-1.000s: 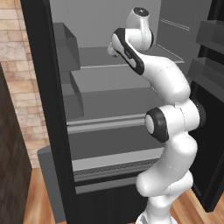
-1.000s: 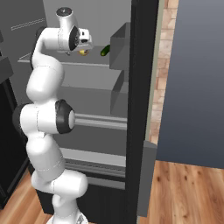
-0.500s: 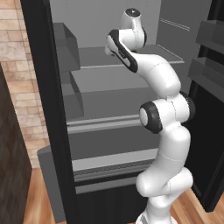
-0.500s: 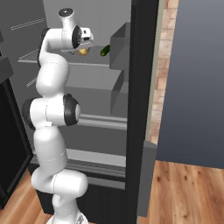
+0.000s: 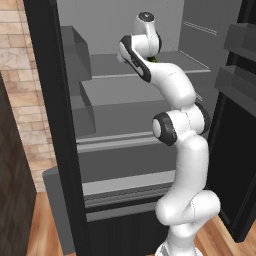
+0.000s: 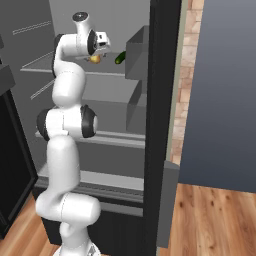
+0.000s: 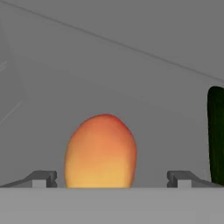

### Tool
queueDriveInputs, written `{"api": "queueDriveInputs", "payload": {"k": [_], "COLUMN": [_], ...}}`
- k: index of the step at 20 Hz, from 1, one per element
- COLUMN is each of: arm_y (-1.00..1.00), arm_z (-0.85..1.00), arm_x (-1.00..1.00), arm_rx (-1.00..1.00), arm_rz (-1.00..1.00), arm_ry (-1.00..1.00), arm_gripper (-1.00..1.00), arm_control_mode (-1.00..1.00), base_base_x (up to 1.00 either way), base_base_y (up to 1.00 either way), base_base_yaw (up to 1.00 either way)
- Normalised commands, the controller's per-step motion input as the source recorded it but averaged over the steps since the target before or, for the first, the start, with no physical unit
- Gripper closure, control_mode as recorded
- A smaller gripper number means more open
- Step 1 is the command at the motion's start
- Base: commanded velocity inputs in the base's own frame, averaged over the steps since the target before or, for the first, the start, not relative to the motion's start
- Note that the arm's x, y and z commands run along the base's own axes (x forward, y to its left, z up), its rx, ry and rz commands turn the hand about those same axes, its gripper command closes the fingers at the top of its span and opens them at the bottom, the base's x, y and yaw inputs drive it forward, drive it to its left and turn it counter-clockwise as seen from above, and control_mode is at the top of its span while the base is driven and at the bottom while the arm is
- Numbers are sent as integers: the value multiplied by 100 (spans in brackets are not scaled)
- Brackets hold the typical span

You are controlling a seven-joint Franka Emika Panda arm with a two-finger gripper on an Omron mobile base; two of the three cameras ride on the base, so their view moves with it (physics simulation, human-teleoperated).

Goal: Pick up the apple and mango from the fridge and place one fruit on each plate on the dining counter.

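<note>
The fridge stands open, and my arm reaches onto its upper grey shelf. An orange-yellow mango lies on that shelf, straight ahead and centred between my fingertips. My gripper is open, its jaws wide on either side of the fruit without touching it. From the right base, the mango sits just under the hand. The apple, the plates and the dining counter are out of view.
A dark green cucumber lies to the right of the mango, also seen on the shelf. Boxy grey bins line the fridge doors. Lower shelves and drawers sit below. One door hangs open at right.
The arm has stretched further into the fridge, bringing the hand closer to the mango. The jaws stayed wide apart.
</note>
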Motion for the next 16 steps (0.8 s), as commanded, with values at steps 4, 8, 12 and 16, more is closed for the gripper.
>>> {"api": "queueDriveInputs", "payload": {"k": [4,8,12,16], "arm_y": [2,4,0,0], "arm_z": [0,-10,-20,-5], "arm_x": [25,0,0,-19], "arm_rx": [0,0,0,0], "arm_rz": [0,0,1,1], "arm_ry": [0,0,0,-3], "arm_gripper": [-100,100,100,100], "arm_control_mode": [-100,-100,-100,-100], "base_base_x": [0,0,0,0], "base_base_y": [0,0,0,0], "base_base_yaw": [0,0,0,0]}}
